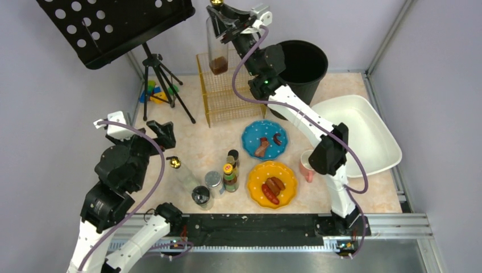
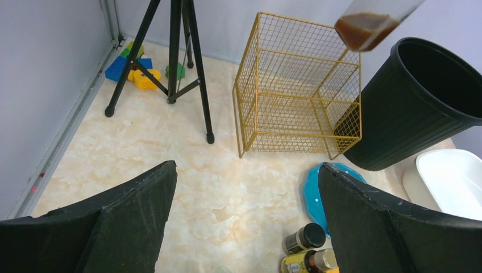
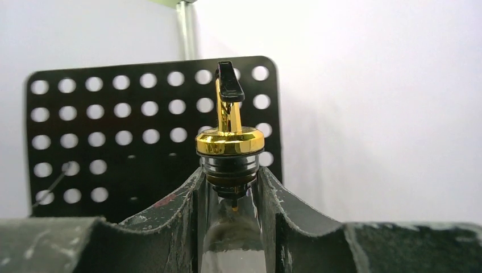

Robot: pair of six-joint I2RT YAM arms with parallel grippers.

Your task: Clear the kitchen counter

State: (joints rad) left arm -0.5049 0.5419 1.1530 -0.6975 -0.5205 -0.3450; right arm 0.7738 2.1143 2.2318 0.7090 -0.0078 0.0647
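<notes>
The beige marbled kitchen counter (image 1: 204, 145) carries a blue plate (image 1: 265, 139) and a yellow plate (image 1: 272, 184) with sausages, several small jars and bottles (image 1: 221, 179), and a pink cup (image 1: 307, 166). My right gripper (image 1: 223, 25) is shut on the neck of a tall glass bottle (image 1: 217, 48) with brown liquid and a gold pourer (image 3: 229, 139), held high above the gold wire basket (image 1: 224, 88). My left gripper (image 2: 247, 187) is open and empty above the counter's left part, left of the jars (image 2: 304, 238).
A black bin (image 1: 304, 68) stands at the back. A white tub (image 1: 364, 133) sits at the right. A tripod (image 1: 162, 85) with a perforated black stand (image 1: 113, 25) is at the back left, with coloured toy blocks (image 1: 153, 94) in the corner.
</notes>
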